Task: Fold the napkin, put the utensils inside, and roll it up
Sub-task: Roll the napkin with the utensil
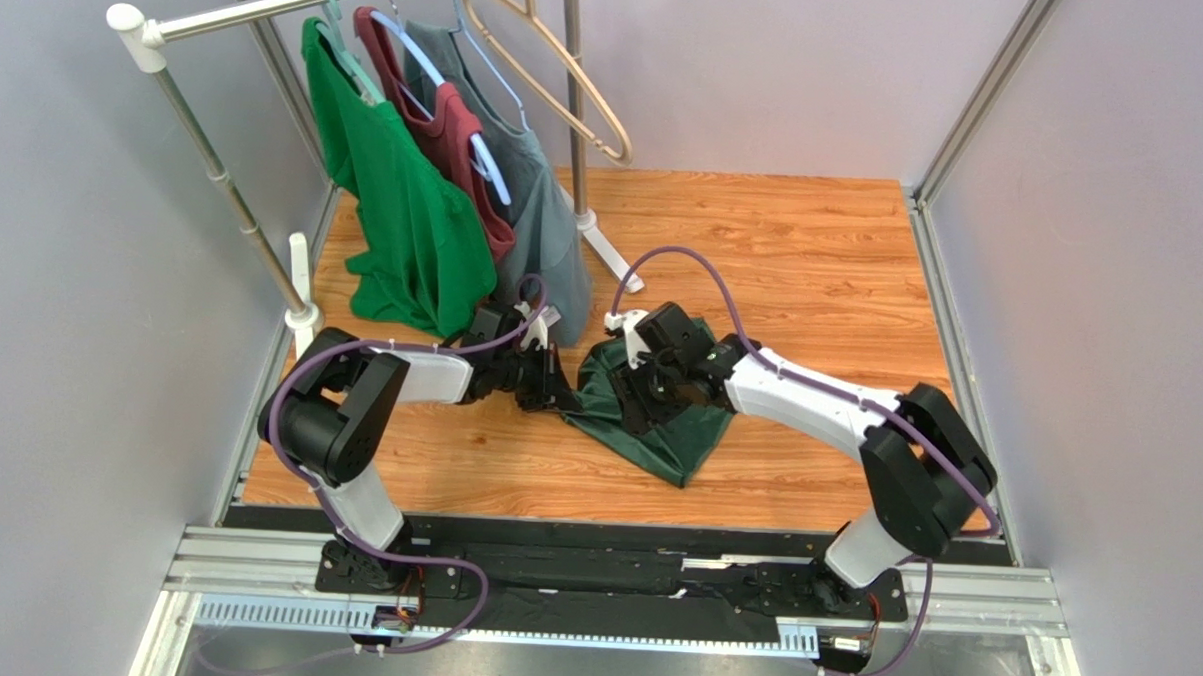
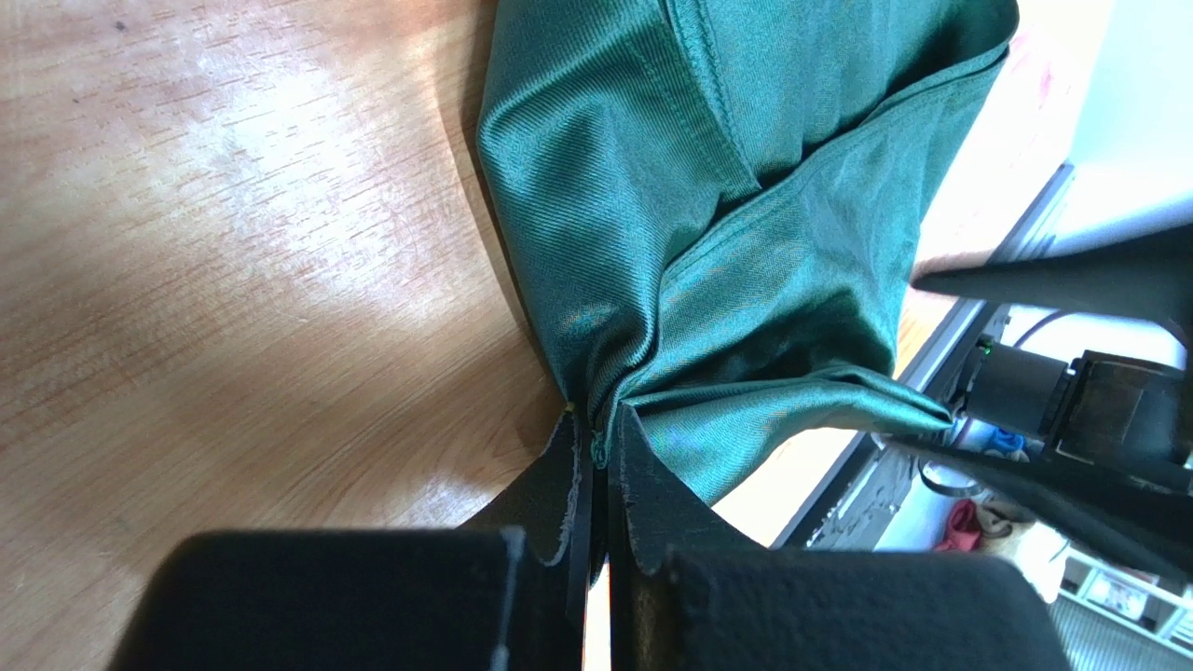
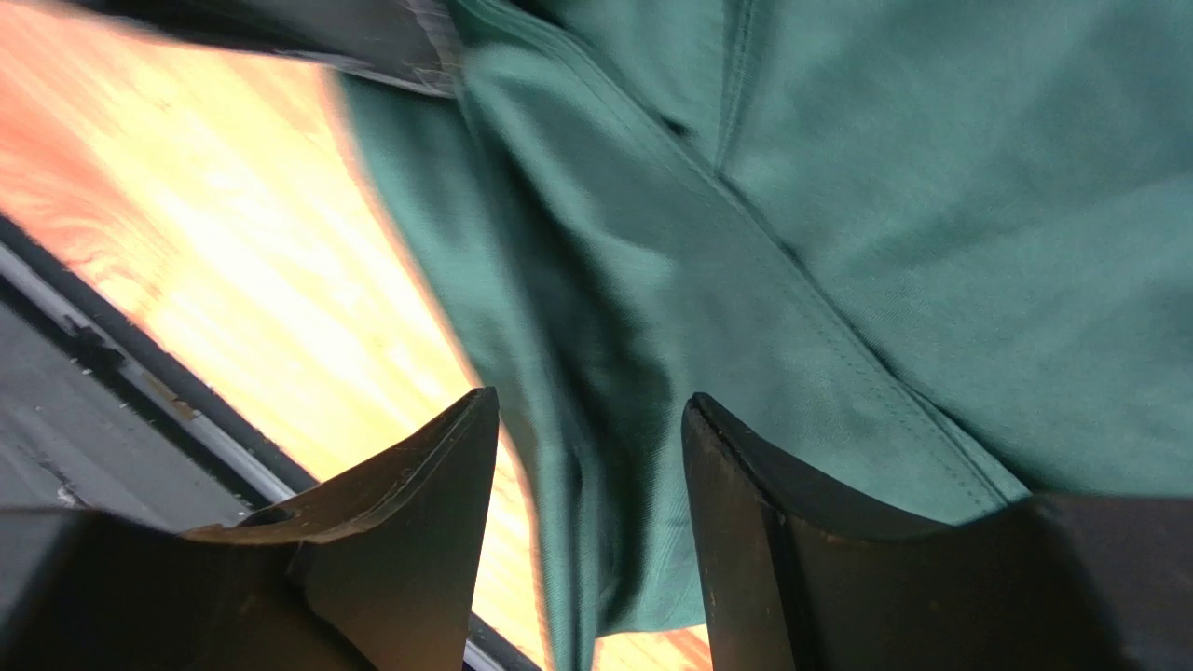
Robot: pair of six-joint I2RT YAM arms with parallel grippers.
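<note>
Your left gripper (image 2: 600,459) is pinched shut on a bunched edge of the big dark green soft cloth napkin (image 1: 667,449). Your right gripper (image 3: 591,408) has its jaws apart over the cloth, holding nothing, so grab another corner with it and pull both apart, low and slow, until the cloth lies flat. The napkin sits bunched near the middle of the brown wooden table (image 1: 821,256), and its long way slants from far left to near right, its pointed corner aimed at the near edge.
</note>
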